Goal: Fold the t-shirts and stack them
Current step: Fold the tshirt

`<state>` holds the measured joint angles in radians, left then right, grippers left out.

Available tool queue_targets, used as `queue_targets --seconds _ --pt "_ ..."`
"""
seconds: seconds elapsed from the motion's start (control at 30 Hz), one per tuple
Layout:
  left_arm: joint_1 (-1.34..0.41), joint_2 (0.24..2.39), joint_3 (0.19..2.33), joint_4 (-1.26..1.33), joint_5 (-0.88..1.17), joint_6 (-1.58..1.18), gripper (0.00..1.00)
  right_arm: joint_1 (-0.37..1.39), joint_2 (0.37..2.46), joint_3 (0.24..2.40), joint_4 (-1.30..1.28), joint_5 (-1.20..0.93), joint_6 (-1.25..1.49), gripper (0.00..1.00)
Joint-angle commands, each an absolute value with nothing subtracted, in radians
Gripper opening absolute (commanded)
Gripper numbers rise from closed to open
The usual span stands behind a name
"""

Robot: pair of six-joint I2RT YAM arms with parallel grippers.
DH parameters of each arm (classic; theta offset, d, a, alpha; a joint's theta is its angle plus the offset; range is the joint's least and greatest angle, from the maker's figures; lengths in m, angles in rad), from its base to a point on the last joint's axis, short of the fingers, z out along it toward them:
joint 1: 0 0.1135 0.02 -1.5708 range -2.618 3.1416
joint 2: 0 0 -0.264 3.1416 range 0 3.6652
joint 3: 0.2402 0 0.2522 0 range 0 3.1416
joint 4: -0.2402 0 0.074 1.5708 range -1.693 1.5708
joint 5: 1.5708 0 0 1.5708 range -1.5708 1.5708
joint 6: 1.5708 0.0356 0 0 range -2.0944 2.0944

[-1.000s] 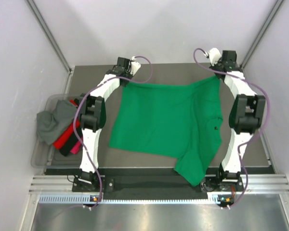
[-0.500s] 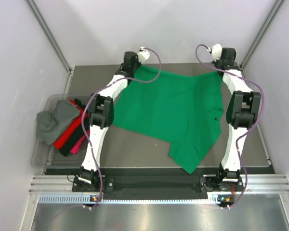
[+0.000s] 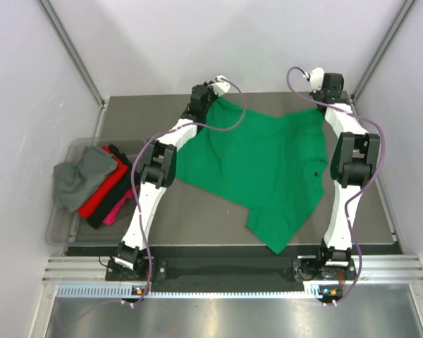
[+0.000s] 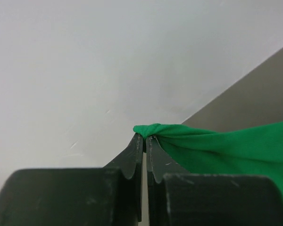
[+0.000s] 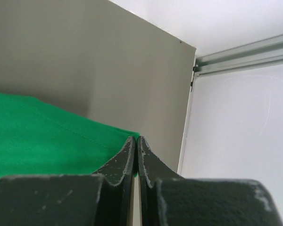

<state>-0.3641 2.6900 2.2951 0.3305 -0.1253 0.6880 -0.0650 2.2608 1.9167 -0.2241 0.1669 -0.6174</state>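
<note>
The left fingers (image 4: 137,149) and right fingers (image 5: 129,149) are clamping tight on the far corners of the green t-shirt (image 3: 261,162), which is lying spread over the desk (image 3: 197,218); other shirts (image 3: 99,196) are sitting in the bin (image 3: 56,236) at left.

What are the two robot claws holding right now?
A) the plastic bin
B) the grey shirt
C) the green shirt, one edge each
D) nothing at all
C: in the wrist views the left gripper and the right gripper are each shut on an edge of the green shirt; the grey shirt lies untouched at the bin.
</note>
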Motion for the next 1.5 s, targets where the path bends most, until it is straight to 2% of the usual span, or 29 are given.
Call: queue_targets --seconds 0.0,0.17,0.33,0.67,0.8,0.93,1.47 --pt "-0.359 2.600 2.289 0.442 -0.173 0.649 0.00 -0.089 2.183 1.891 -0.192 0.166 -0.581 0.00" --pt "-0.350 2.522 2.215 0.456 -0.250 0.658 0.00 -0.104 2.144 1.884 -0.186 0.150 -0.574 0.00" --pt "-0.345 2.505 2.214 0.449 -0.241 0.709 0.00 -0.106 2.216 2.028 -0.238 0.155 -0.577 0.00" --pt "-0.342 2.579 2.249 0.456 -0.249 0.730 0.00 -0.106 2.315 2.140 -0.258 0.152 -0.548 0.00" --pt "-0.344 2.556 2.237 0.345 -0.252 0.660 0.00 -0.106 2.260 2.053 -0.238 0.141 -0.543 0.00" --pt "-0.344 2.526 2.158 0.406 -0.245 0.672 0.00 -0.106 2.195 1.936 -0.210 0.141 -0.555 0.00" --pt "-0.359 2.404 1.994 0.382 -0.227 0.713 0.00 -0.101 1.864 1.588 -0.247 0.043 -0.494 0.00"
